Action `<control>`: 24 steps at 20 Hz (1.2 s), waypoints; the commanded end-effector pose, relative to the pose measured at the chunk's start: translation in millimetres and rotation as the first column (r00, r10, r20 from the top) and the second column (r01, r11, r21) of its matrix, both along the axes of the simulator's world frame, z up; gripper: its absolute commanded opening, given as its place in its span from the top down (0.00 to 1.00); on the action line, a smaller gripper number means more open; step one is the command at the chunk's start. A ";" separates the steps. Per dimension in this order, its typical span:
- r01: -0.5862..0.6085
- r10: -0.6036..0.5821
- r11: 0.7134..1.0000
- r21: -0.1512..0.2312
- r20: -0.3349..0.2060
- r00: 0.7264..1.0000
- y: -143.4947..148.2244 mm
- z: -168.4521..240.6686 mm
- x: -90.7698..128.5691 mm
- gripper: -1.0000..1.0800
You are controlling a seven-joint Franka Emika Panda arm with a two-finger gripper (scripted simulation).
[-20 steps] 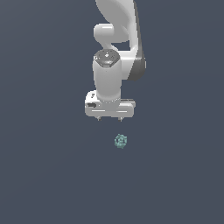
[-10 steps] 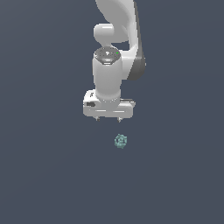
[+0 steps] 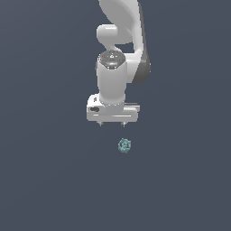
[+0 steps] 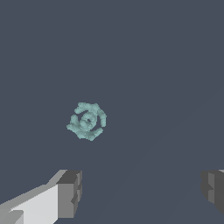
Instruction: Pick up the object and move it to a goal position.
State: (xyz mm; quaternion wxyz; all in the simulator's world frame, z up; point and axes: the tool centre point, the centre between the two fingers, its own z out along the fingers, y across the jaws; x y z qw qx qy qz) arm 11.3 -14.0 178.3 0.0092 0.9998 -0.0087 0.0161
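The object (image 3: 124,145) is a tiny teal-green knobbly lump lying on the dark grey floor. It also shows in the wrist view (image 4: 87,121) as a rough rosette. My white gripper (image 3: 112,123) hangs pointing down, above and slightly toward the exterior view's left of the object, apart from it. Only the fingertips (image 3: 101,123) show below the hand in the exterior view. In the wrist view the gripper (image 4: 142,192) has its fingers (image 4: 69,194) spread wide with nothing between them. It is open and empty.
A plain dark grey floor (image 3: 45,180) fills both views. The white arm (image 3: 119,27) rises from the hand toward the top of the exterior view. No other objects show.
The gripper has shifted slightly toward the object. The object has not moved.
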 end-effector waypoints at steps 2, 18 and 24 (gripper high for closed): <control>-0.043 0.043 0.999 -0.002 -0.004 0.999 3.8 -5.7 2.9 0.04; -0.442 0.442 0.897 0.004 -0.030 0.896 42.0 -61.3 27.4 0.04; -0.545 0.545 0.838 0.013 -0.032 0.838 53.6 -78.1 32.9 0.04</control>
